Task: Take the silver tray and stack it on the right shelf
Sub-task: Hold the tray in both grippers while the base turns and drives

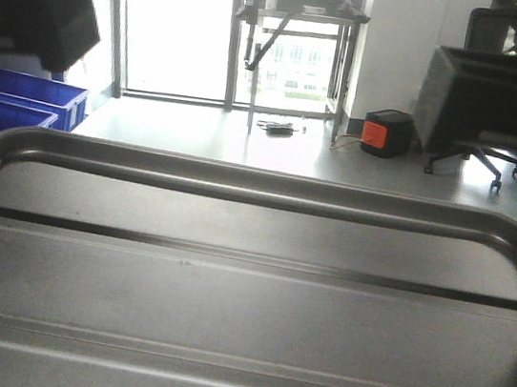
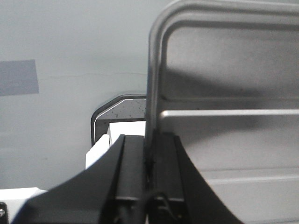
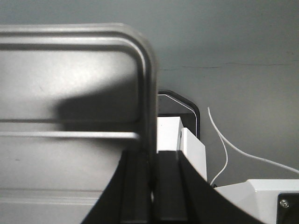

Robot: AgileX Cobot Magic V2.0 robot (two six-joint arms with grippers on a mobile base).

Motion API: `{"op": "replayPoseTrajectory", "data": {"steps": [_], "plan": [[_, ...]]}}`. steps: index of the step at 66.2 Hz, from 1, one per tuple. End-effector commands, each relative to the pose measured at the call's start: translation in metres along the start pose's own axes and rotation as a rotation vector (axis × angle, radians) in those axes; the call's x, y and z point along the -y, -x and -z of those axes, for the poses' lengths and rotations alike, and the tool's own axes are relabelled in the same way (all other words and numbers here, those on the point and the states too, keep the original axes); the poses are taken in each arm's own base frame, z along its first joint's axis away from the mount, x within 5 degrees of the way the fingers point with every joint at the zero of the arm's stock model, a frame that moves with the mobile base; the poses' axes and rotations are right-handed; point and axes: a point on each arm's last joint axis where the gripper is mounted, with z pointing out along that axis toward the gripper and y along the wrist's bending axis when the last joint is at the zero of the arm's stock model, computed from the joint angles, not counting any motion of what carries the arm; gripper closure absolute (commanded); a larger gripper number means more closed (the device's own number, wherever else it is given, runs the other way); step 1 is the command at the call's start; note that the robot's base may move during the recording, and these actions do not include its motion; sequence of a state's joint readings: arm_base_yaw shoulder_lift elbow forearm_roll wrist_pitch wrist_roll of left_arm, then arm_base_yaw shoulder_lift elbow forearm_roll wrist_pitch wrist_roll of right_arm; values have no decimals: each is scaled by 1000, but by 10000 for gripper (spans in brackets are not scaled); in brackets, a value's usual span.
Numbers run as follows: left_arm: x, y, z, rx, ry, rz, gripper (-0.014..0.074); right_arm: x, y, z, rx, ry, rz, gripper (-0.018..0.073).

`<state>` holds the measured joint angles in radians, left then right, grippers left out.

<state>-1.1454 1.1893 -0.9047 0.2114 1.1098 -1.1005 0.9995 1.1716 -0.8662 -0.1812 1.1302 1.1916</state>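
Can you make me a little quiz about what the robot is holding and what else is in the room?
1. True or false: the left end effector and the right end effector both clamp the rim of the silver tray.
2. What colour are the bins at the left of the front view? A red, B blue, C green.
3. Fill in: the black box on the floor has an ____ face.
Key: 1 true; 2 B; 3 orange.
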Motion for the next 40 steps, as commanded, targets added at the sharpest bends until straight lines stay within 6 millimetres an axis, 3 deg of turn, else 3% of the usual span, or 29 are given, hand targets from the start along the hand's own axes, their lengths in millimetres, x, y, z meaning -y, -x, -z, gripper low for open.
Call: {"op": "replayPoseTrajectory", "data": {"steps": [1, 40], "plan": [[-18, -2, 11, -23, 170, -13, 697, 13, 4, 11, 22, -122, 15, 503], [-20, -3, 12, -34, 192, -13, 697, 13, 4, 11, 22, -122, 15, 503]]}}
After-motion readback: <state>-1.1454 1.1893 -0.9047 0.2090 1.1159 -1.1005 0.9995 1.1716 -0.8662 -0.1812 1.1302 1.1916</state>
